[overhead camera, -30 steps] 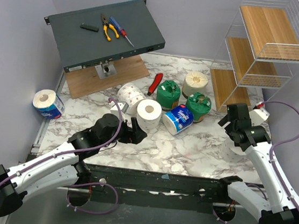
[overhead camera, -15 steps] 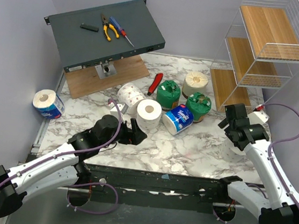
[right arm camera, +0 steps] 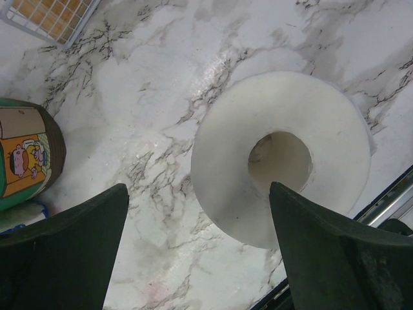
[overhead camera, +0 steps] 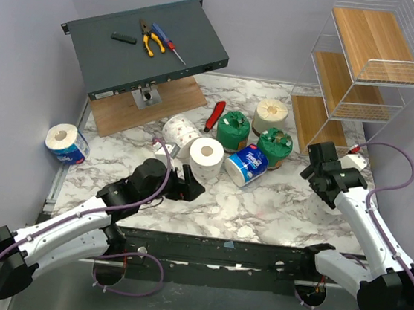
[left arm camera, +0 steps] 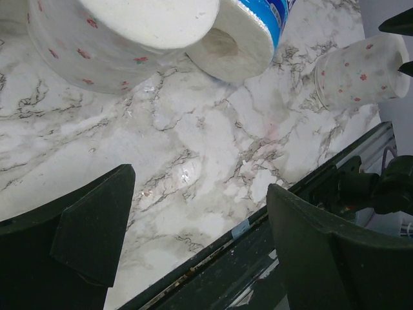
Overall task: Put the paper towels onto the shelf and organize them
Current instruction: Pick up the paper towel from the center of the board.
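Several paper towels stand in a cluster mid-table: a pink-specked roll [overhead camera: 180, 131], a white roll [overhead camera: 207, 155], a blue-wrapped roll [overhead camera: 247, 165], two green-wrapped rolls [overhead camera: 233, 129] [overhead camera: 275, 146] and a cream roll [overhead camera: 270, 116]. Another blue-wrapped roll [overhead camera: 67, 143] lies at the table's left edge. The shelf [overhead camera: 366, 68] stands at the back right, its wooden tiers bare. My left gripper [overhead camera: 189, 183] [left arm camera: 200, 181] is open just in front of the white roll [left arm camera: 122, 39]. My right gripper [overhead camera: 318, 175] [right arm camera: 199, 194] hangs open over an upright pink-specked roll [right arm camera: 222, 155] [left arm camera: 358, 71], holding nothing.
A dark grey metal box [overhead camera: 148, 44] carrying pliers and screwdrivers sits tilted at the back left on a wooden board [overhead camera: 148, 111]. A red-handled tool [overhead camera: 215, 115] lies behind the rolls. The table's dark front rail [left arm camera: 213, 258] runs close under the left gripper.
My right gripper has come down a little above the upright roll. The left arm has barely moved. Both grippers stay open.
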{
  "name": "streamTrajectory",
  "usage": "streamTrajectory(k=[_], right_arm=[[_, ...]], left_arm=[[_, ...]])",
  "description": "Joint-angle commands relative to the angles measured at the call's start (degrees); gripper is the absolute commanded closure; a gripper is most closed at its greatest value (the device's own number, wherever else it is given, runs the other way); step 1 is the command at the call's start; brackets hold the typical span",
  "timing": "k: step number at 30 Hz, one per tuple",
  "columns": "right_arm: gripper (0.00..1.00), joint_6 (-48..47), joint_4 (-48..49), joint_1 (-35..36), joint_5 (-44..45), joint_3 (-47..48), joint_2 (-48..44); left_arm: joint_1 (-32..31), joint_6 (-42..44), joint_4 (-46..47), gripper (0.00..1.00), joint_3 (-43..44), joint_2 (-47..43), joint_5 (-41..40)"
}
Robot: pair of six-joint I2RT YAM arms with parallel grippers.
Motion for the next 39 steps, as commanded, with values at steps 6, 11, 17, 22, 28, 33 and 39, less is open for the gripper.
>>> streamTrajectory(k=[6,11,17,22,28,33,39], right_arm=[[0.10,-1.0,4.3,-0.4,-3.0,-2.0,2.7],[0.18,-1.9,5.8,-0.3,-4.8,-2.7,2.2],[0.35,-3.1,6.4,-0.4,-6.4,-2.7,1.6],[0.47,-4.0,6.4,-0.3,-7.0,-2.6,1.2],[0.59,-6.2,7.8,-0.3,-9.6,-2.7,1.1],[0.71,-8.6,8.2,-0.3,-13.6,-1.9,1.4],[0.76,-15.3,8.0,-0.3,-17.5,2.9,-7.0]], left_arm=[[0.5,0.0,2.8,0.14,0.2,3.2,2.9],[0.6,-0.1,3.2,0.14,0.4,4.1,3.1],[0.6,0.2,3.8,0.14,1.1,5.6,3.4],[0.6,0.2,3.8,0.14,1.5,6.3,3.5],[0.7,0.3,3.4,0.14,1.9,6.3,3.3],[0.7,0.3,2.9,0.14,2.2,6.4,3.2],[0.8,0.3,1.8,0.14,2.1,5.3,1.8]])
